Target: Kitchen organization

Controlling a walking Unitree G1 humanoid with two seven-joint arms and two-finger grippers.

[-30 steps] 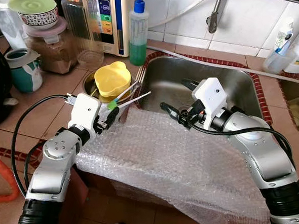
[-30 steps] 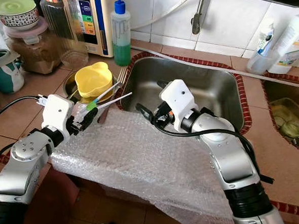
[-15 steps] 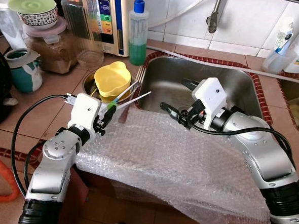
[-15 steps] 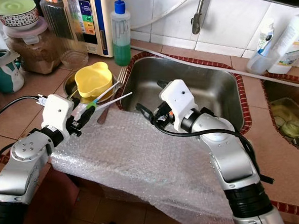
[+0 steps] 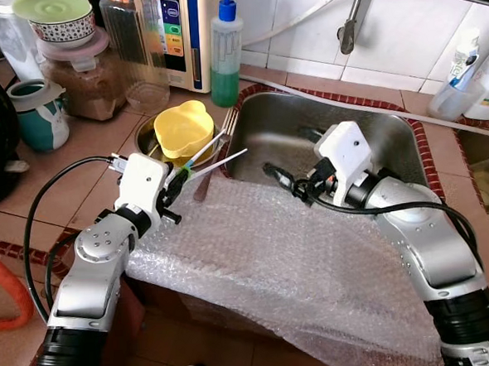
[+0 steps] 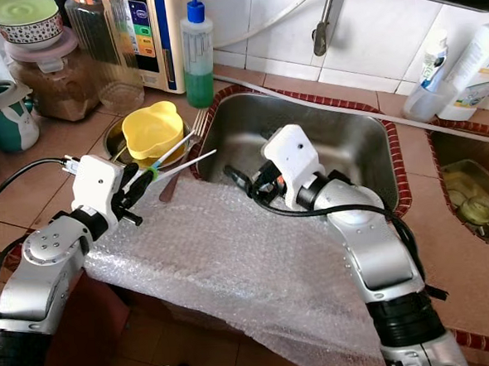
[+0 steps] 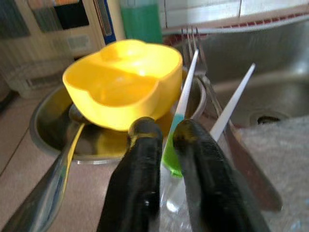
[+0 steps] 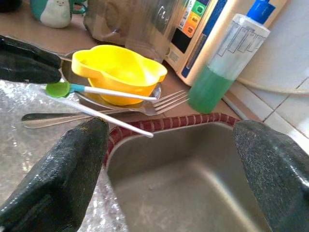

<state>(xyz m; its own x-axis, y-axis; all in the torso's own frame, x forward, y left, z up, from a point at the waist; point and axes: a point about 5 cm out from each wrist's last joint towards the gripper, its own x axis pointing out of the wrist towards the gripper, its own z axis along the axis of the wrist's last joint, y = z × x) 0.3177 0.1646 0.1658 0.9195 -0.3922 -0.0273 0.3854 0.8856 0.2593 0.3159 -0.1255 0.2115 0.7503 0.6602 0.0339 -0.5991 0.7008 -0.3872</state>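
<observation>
Left gripper (image 5: 178, 180) empty, just above two thin white utensils (image 7: 186, 99), one with a green end (image 5: 183, 168), lying over the edge of the bubble wrap (image 5: 299, 263), just in front of the yellow bowl (image 5: 181, 129). Yellow bowl sitting in a steel dish (image 7: 43, 130) with a fork (image 5: 228, 122) lying across beside it. Right gripper (image 5: 292, 170) spread wide apart, holding nothing, poised over the steel sink (image 5: 387, 141) near the wrap's far edge. Green soap bottle (image 5: 225, 51) upright behind the bowl.
</observation>
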